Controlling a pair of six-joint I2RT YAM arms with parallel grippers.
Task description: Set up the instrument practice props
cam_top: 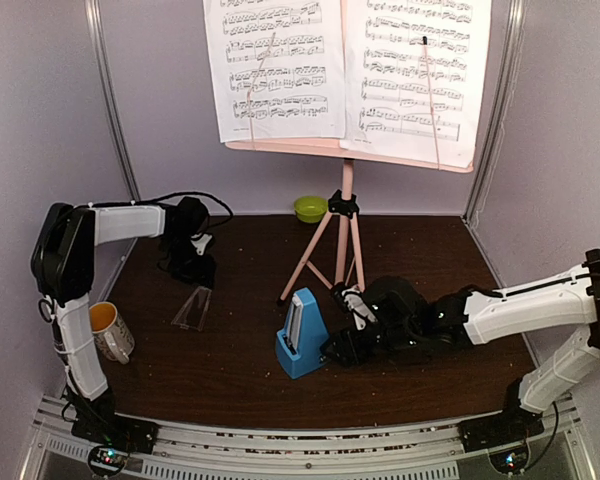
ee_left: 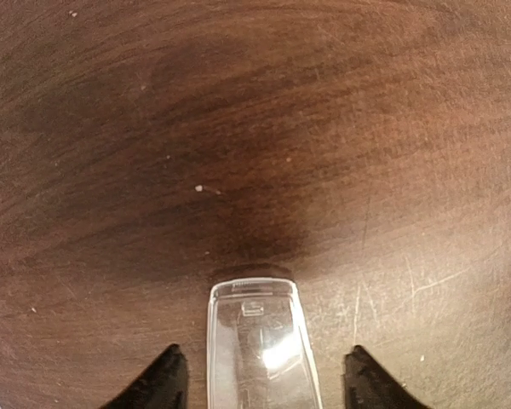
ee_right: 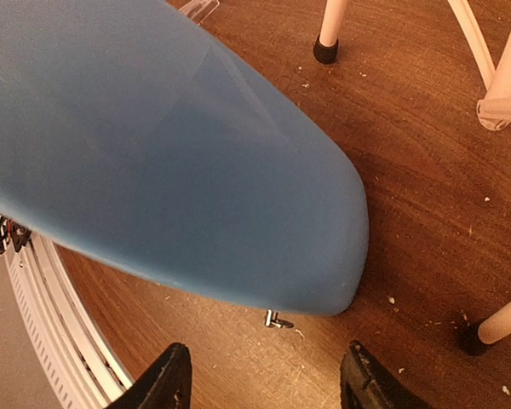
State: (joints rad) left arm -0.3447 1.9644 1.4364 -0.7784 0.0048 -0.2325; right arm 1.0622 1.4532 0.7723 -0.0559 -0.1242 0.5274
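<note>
Blue metronome (cam_top: 300, 338) upright, apex skyward

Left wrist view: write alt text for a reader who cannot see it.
A clear plastic cover lies flat on a dark brown wooden table, at the bottom centre of the frame. The left gripper stands open, one black fingertip on each side of the cover, neither touching it.

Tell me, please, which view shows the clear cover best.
Left wrist: the cover lies close and sharp, flat on the table between that arm's fingers. The top view shows the cover small and faint; the right wrist catches perhaps a sliver at its upper edge.
</note>
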